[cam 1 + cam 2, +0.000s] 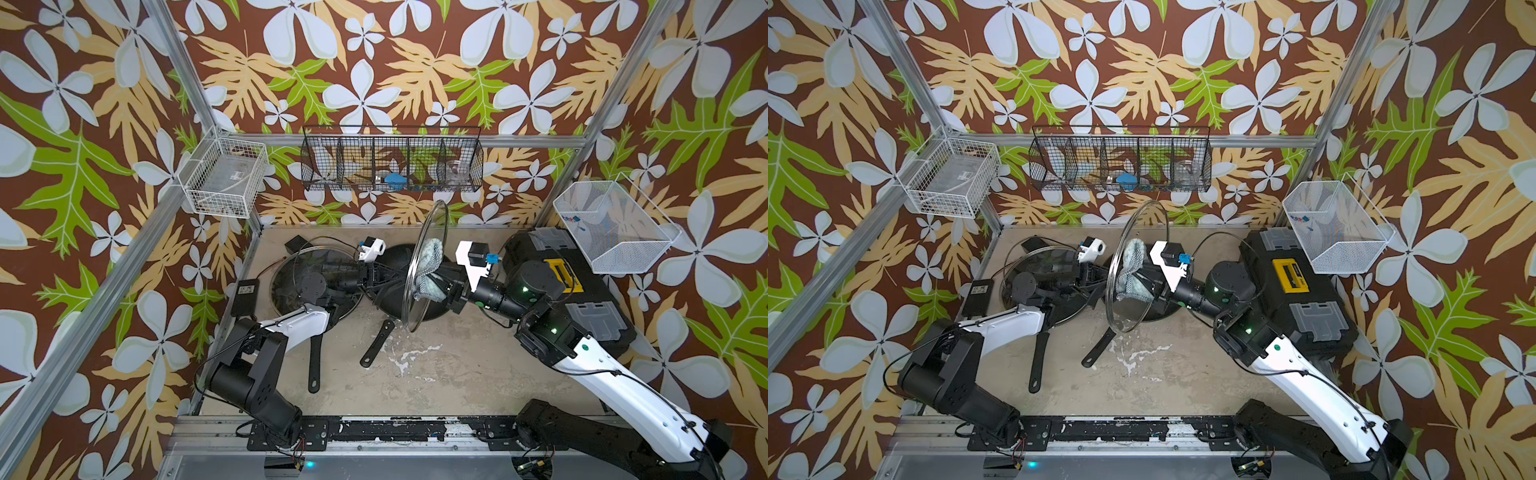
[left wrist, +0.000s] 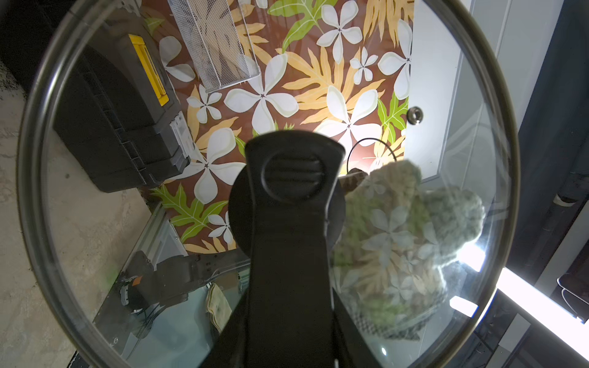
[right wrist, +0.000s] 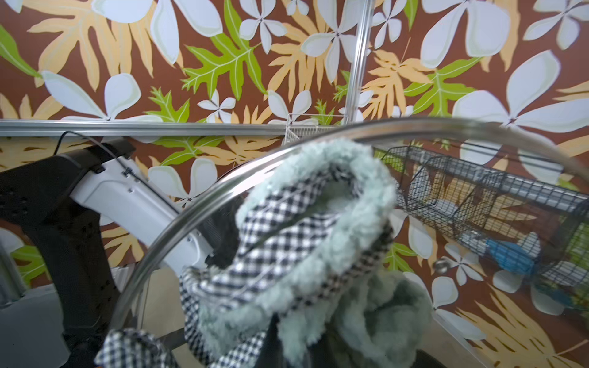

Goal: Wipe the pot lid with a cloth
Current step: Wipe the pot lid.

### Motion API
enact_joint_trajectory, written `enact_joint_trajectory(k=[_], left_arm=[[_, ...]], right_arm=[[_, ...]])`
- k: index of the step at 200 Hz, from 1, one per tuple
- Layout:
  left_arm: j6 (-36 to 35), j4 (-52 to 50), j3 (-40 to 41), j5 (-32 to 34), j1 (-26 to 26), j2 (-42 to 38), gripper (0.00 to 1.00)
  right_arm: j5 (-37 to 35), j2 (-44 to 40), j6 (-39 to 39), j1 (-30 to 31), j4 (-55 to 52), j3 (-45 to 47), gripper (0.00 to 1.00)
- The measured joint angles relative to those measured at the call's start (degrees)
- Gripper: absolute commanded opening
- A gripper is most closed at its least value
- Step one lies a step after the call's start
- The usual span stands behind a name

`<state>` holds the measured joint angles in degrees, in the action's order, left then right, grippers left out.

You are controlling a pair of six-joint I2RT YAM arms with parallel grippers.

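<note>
The left tool (image 1: 384, 274) is clamping tight on the black handle (image 2: 290, 178) of the round clear glass pot lid (image 1: 417, 309) with a metal rim. It is holding that pot lid up on edge, nearly vertical, over a black frying pan (image 1: 388, 253) at the middle back of the beige, paint-flecked surface (image 1: 457, 365).

From the opposite side, the right tool (image 1: 446, 286) is pinching the small pale teal fuzzy cloth (image 1: 430, 270) with a black-and-white checked backing, its jaws drawn narrow around a bunched fold. The cloth is pressing against the face of the pot lid away from the handle, between the centre and the rim. In the left wrist view the cloth (image 2: 404, 229) is showing through the glass as a flattened pale patch right beside the handle. In the right wrist view the cloth (image 3: 318, 229) is bulging up inside the curve of the rim.

To the left, a second black pan (image 1: 315, 365) is sitting under another glass lid (image 1: 286, 266). A black toolbox with a yellow latch (image 1: 598, 286) is sitting along the right edge of the surface.
</note>
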<state>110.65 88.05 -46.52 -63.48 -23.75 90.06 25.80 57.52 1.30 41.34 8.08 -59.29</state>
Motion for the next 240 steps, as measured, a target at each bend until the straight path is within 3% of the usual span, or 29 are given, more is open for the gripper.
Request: enact_joint_trajectory(k=[40,86,144,192,240], left_arm=[[0.0,0.1,-0.5,0.0,0.0,0.0,0.0],[0.0,0.2,-0.5,0.0,0.0,0.4,0.0],[0.0,0.2,-0.3,0.2,0.0,0.5,0.0],[0.0,0.2,-0.3,0.2,0.0,0.2,0.0],[0.0,0.3,0.1,0.1,0.0,0.3,0.0]], right_arm=[[1.6,-1.1,-0.7,2.1,-1.6,4.2,0.0],[-3.8,1.1,-2.1,1.6,-0.8,-1.1,0.0],[-10.3,9.2,1.4,-8.8,5.0,-7.6,0.0],[-14.8,12.5,6.2,-16.7,5.1,-3.0,0.0],[-8.2,10.6,8.8,-16.8,5.5,-0.1,0.0]])
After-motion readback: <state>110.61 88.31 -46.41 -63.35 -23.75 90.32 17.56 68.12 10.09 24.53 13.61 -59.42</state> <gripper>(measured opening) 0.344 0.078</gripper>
